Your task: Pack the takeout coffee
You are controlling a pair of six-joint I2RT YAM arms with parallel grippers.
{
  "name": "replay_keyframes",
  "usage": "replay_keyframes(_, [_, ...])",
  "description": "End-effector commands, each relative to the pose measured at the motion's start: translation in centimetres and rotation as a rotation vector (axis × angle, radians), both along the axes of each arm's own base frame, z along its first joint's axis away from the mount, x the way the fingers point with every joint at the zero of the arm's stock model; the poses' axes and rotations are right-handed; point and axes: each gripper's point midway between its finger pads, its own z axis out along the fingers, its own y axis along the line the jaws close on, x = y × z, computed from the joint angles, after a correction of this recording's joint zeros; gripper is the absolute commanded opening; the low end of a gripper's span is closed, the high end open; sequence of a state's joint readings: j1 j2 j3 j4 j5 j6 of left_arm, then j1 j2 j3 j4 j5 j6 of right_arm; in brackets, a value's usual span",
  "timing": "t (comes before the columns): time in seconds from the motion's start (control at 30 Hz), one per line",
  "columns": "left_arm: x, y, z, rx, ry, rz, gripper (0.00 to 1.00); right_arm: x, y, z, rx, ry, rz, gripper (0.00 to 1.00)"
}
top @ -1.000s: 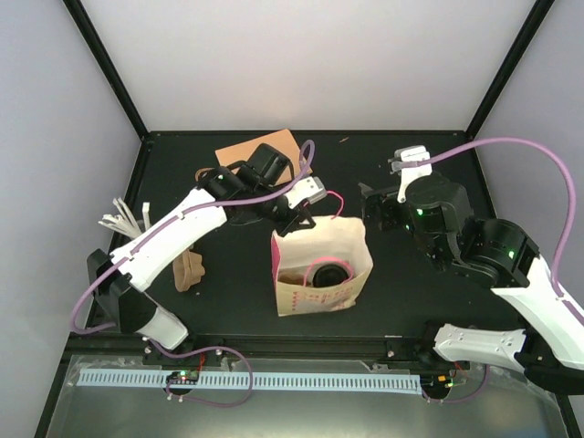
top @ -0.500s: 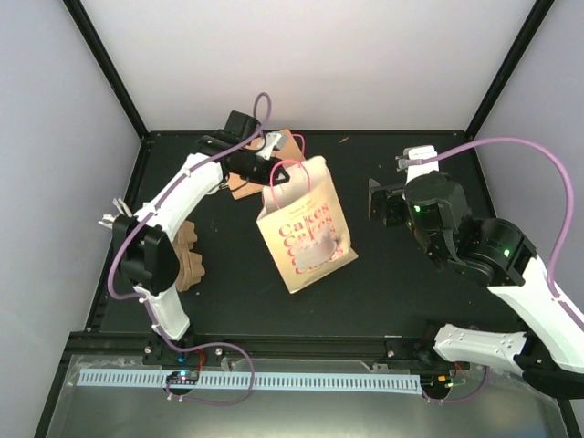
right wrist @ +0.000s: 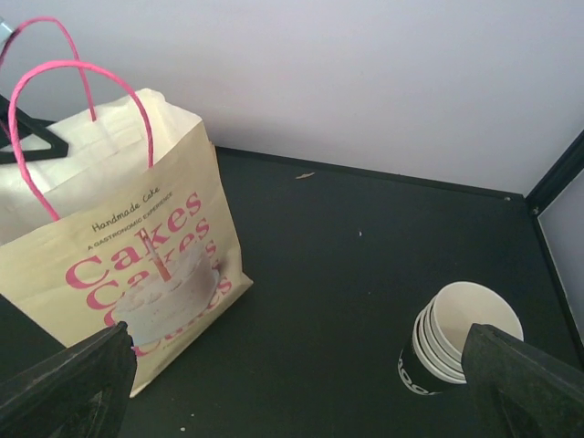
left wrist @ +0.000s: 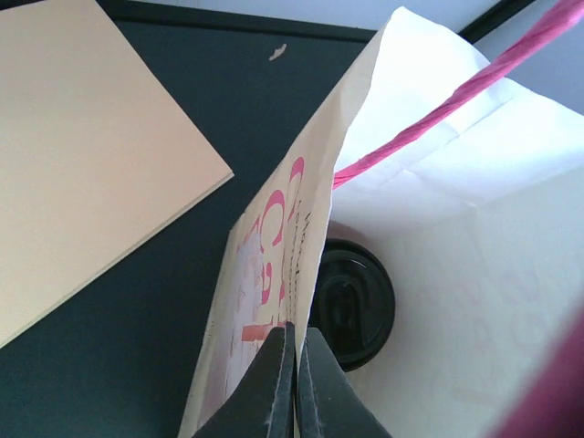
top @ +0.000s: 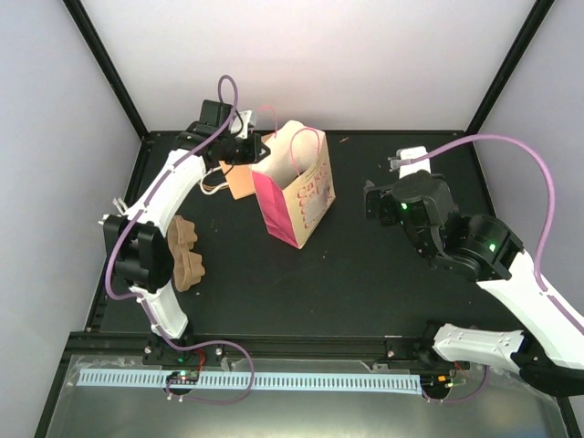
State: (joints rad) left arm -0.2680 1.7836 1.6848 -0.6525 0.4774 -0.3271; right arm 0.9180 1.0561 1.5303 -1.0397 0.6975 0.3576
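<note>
Paper bag (top: 297, 196), cream with pink print and pink handles, stands tilted at the back of the black table (top: 365, 292). I see the left gripper (left wrist: 294, 351) clenched on the bag's top edge, one finger inside, one outside. Down inside the bag a black round lid (left wrist: 351, 306) shows; what's under it I can't tell. A stack of paper cups is outside the bag, upright on the table, to the right of it and well apart. It has an open top, a ribbed cream upper part and a dark lower part. Right gripper (top: 376, 203) is spread wide, grasping nothing, and faces the bag from the right. Tan card (top: 239, 181) lies flat just left of the bag. Brown pulp carrier (top: 187, 254) sits near the table's left edge.
</note>
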Motion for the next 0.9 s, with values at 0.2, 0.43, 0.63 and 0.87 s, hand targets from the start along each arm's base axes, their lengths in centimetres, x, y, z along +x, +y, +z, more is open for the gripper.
replay_keyframes(0.2, [-0.2, 0.0, 3.1, -0.075, -0.072, 0.011, 0.18, 1.0, 0.3, -1.9, -0.032, 0.045, -0.023, 1.0])
replay_keyframes(0.43, [-1.5, -0.2, 4.3, -0.1, -0.094, -0.017, 0.62, 1.2, 0.2, -4.3, 0.021, 0.113, -0.026, 1.0])
replay_keyframes(0.63, [-3.4, -0.1, 7.4, -0.119, -0.156, -0.053, 0.83, 1.2, -0.5, -4.9, 0.042, 0.123, -0.041, 1.0])
replay_keyframes(0.87, [-7.5, 1.0, 12.1, -0.114, -0.252, -0.069, 0.99, 1.1, -0.7, -5.7, 0.049, 0.126, -0.05, 1.0])
